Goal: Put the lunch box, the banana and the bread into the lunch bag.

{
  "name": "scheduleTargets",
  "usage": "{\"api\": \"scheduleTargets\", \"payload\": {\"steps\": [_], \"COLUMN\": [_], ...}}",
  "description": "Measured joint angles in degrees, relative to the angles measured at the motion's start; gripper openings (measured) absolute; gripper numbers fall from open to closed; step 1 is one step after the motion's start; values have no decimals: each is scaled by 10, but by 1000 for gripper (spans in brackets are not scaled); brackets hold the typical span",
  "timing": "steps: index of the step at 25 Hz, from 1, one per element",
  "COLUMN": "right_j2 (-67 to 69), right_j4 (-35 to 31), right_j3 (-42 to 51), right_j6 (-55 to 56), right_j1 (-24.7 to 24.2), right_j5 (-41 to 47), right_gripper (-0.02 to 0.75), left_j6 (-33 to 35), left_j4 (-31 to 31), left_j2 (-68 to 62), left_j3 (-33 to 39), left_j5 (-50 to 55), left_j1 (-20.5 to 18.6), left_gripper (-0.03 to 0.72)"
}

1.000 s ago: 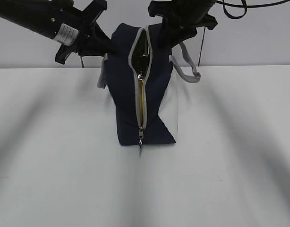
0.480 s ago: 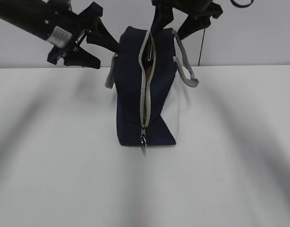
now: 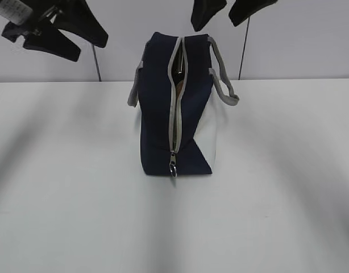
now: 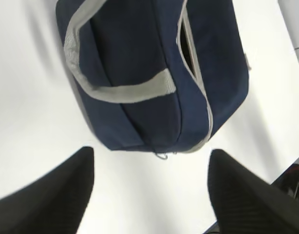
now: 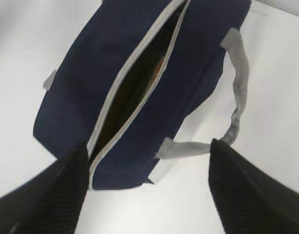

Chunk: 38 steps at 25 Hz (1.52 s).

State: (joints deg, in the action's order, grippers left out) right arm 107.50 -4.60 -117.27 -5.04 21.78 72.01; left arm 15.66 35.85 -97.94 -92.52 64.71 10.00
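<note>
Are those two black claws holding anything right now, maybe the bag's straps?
No. The left gripper and right gripper are both open and empty, above the lunch bag; its handles hang free.

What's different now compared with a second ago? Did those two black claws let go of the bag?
Yes. Both have let go and lifted away: the left gripper up toward the left, the right gripper up toward the right, jaws open. The lunch bag stood itself straighter and its opening narrowed. It stays in the same spot on the table, zipper still partly open.

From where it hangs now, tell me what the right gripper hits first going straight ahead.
Probably the lunch bag: the open right gripper points down at its unzipped slit, so likely the grey zipper edge, though depth is unclear.
</note>
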Motion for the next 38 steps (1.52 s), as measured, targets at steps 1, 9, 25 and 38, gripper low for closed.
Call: {"api": "scheduleTargets", "payload": {"steps": [1, 9, 25, 38], "right_j2": [-18, -151, -400, -442], "right_j4": [6, 15, -10, -10], "right_j3": [19, 142, 511, 598], "right_j6": [-2, -20, -65, -78], "right_j1": [3, 10, 10, 10], "right_j5": [0, 0, -192, -281], "right_gripper": [563, 563, 563, 563], "left_j6": [0, -3, 5, 8], "left_j4": [-12, -54, -61, -64], "left_j2": [9, 70, 246, 328], "left_j3": [0, 10, 242, 322], "left_j5": [12, 54, 9, -14], "left_j1": [0, 0, 1, 1], "left_gripper": [491, 469, 452, 448]}}
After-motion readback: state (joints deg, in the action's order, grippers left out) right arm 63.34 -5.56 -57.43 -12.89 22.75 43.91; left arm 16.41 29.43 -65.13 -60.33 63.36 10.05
